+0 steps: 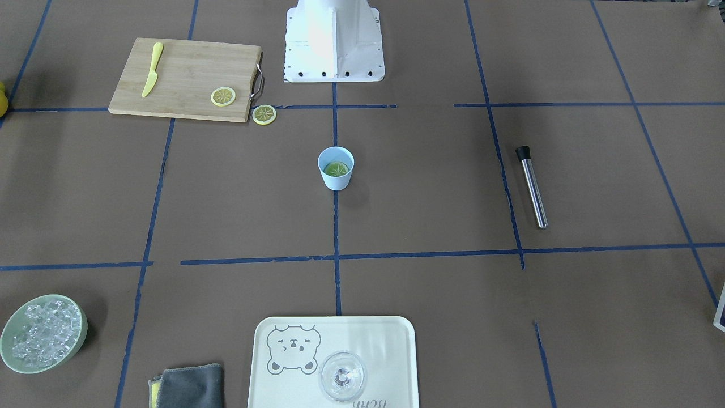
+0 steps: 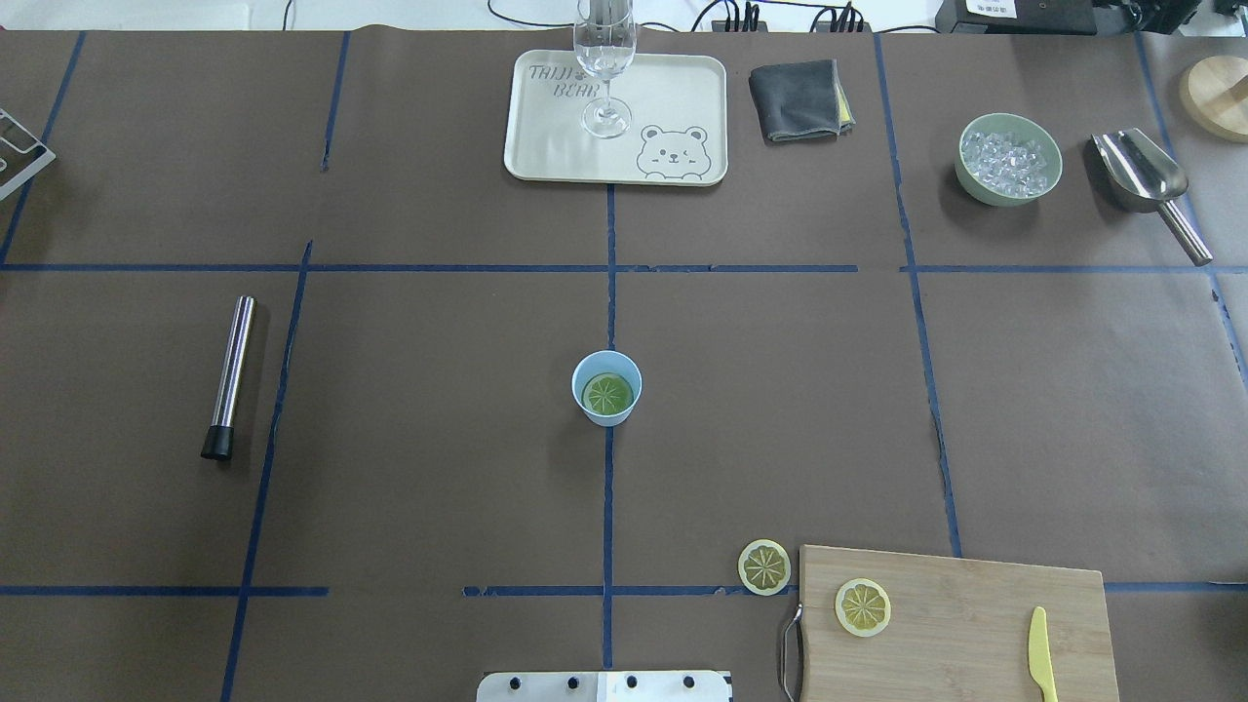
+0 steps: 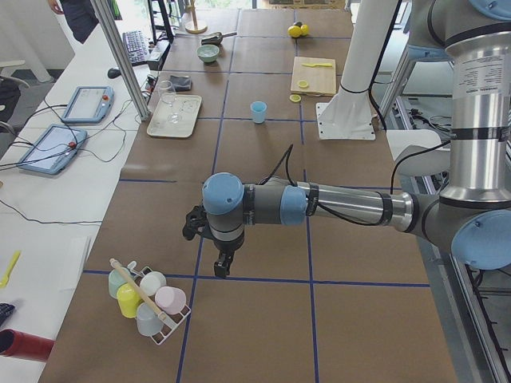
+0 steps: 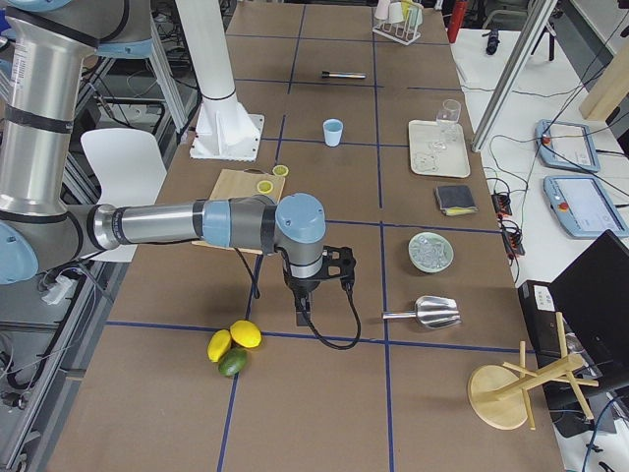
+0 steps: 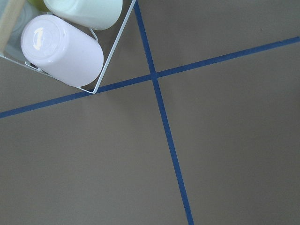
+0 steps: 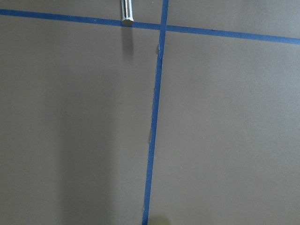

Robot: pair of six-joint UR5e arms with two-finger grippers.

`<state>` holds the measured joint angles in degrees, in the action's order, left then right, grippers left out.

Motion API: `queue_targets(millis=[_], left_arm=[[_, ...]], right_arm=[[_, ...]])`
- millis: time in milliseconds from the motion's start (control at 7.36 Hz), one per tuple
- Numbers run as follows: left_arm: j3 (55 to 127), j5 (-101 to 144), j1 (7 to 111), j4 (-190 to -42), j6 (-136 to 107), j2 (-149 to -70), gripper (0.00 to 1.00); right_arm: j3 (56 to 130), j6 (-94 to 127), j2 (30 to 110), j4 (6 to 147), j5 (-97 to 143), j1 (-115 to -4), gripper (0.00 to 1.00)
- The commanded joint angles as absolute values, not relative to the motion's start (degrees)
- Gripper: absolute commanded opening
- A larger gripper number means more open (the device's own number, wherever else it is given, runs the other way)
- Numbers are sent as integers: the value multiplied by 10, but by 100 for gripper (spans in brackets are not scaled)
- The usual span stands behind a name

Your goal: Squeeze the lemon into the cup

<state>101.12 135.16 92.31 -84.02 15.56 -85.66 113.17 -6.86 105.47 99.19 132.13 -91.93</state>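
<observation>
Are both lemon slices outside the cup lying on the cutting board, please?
No: one lemon slice lies on the cutting board, while the other slice lies on the table beside the board's handle end.

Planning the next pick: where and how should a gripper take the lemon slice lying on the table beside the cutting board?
I'd take the lemon slice by its thin rim, straight from above, since it lies flat. Close across its near and far edges; the cutting board crowds its right side.
</observation>
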Motion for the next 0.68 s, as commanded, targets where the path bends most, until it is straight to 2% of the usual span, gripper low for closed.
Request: queue_targets(millis=[0,544], left_arm=[[1012,1352,923,-840,156,-856,100],[1012,1352,923,-840,156,-856,100]], right_arm=[[1131,-69,1055,991,1322,-919,100],[1128,-69,1055,992,1322,-919,100]])
